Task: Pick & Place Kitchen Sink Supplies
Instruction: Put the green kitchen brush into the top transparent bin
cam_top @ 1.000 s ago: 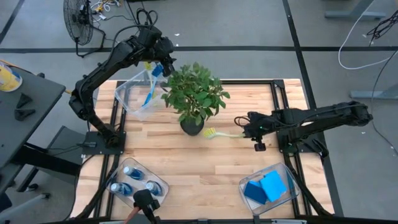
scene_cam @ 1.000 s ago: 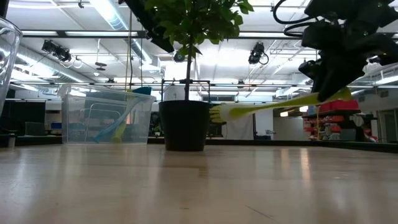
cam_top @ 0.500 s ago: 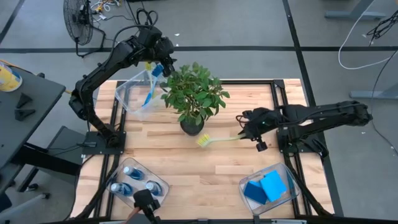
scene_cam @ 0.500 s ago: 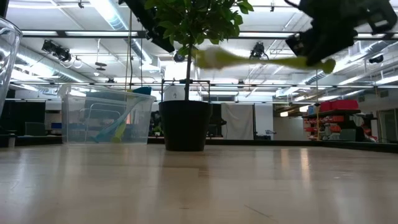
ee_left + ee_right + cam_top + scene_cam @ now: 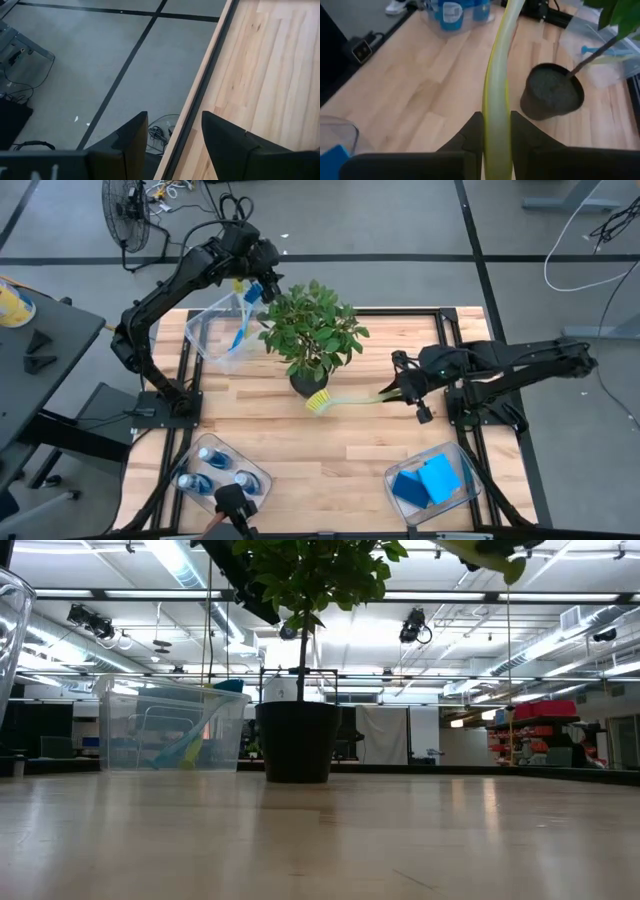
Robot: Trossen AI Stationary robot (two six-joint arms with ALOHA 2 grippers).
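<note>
1. Closest edge of the tabletop point(image 5: 330, 450) first: a clear bin point(image 5: 222, 473) at the near left corner holds the small blue bottles point(image 5: 210, 456), and another clear bin point(image 5: 432, 483) at the near right corner holds the flat blue sponges point(image 5: 428, 480).
2. Mid-table, the right gripper point(image 5: 393, 391) has its jaws clamped on the handle of a yellow-green dish brush point(image 5: 345, 399). The right wrist view shows it plainly: the handle point(image 5: 496, 110) runs straight between the two dark fingers point(image 5: 472, 135), which press on it from both sides.
3. The brush is up in the air, lying roughly level, its bristle head pointing toward the left side of the table and sitting just in front of the plant pot point(image 5: 309, 384) as seen from above. In the low view only a sliver of the brush point(image 5: 490, 554) shows at the very top, well clear of the wood.
4. The potted plant point(image 5: 312, 330) stands about mid-table, upright, just behind the brush head.
5. Further back at the far left corner there's a third clear bin point(image 5: 225, 330) with another dish brush point(image 5: 240, 332) leaning inside it; the low view shows that bin point(image 5: 172, 727) too.
6. The left gripper point(image 5: 262, 285) hangs above the far rim of that bin, jaws apart and holding nothing; its wrist camera shows just floor and the table edge between its fingers point(image 5: 131, 140).
</note>
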